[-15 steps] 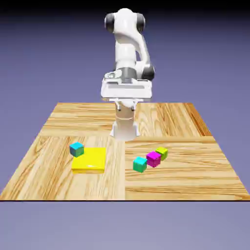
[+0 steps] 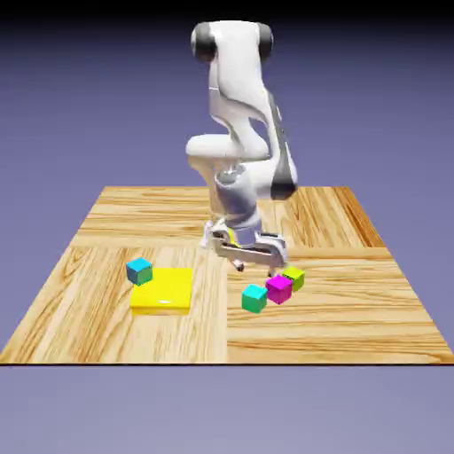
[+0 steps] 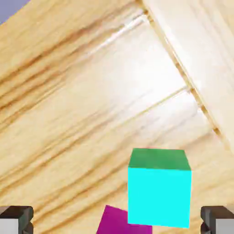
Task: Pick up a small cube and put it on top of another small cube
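Observation:
The small magenta cube (image 2: 278,288) rests on the wooden table, touching or nearly touching a teal-green cube (image 2: 254,298) on the exterior view's left and a yellow-green cube (image 2: 293,277) behind it on the right. My gripper (image 2: 255,267) hovers open just above and behind this cluster, holding nothing. In the hand view the teal-green cube (image 3: 158,187) looms large, and only a corner of the magenta cube (image 3: 119,221) shows at the bottom edge. Both grey fingertips (image 3: 16,219) sit far apart in the bottom corners.
A flat yellow block (image 2: 162,290) lies on the exterior view's left part of the table (image 2: 355,328). A small blue-teal cube (image 2: 139,270) sits at its far left corner. A plank seam crosses the hand view's upper right.
The arm has bent forward and the hand has dropped from high above the table to just over the three-cube cluster.

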`<state>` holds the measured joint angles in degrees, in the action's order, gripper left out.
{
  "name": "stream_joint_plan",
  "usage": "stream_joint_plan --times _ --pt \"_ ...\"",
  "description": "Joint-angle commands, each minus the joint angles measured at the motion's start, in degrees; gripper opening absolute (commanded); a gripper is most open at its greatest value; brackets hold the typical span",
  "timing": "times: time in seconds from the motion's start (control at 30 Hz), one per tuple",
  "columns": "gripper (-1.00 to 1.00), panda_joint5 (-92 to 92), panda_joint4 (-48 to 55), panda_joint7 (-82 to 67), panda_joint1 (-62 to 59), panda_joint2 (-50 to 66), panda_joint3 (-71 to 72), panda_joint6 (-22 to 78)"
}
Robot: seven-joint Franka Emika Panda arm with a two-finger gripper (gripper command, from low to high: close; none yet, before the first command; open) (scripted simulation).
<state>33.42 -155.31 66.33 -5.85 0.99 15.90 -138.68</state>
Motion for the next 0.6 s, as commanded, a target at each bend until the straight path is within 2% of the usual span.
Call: stream_joint_plan --times 0.0,0.1,0.3,0.33,0.57 --pt "0.00 2.06 0.35 1.47 -0.23 2.08 0.98 2.18" --pt "0.00 4.87 0.83 3.48 -0.76 4.90 2.32 5.15" --pt "0.00 11.36 1.16 -1.58 1.05 16.76 5.20 -6.57" --pt "-1.00 11.36 1.16 -1.58 1.05 16.76 5.20 -6.57" --pt "-1.00 4.59 0.77 3.43 -0.64 4.32 2.88 5.76"
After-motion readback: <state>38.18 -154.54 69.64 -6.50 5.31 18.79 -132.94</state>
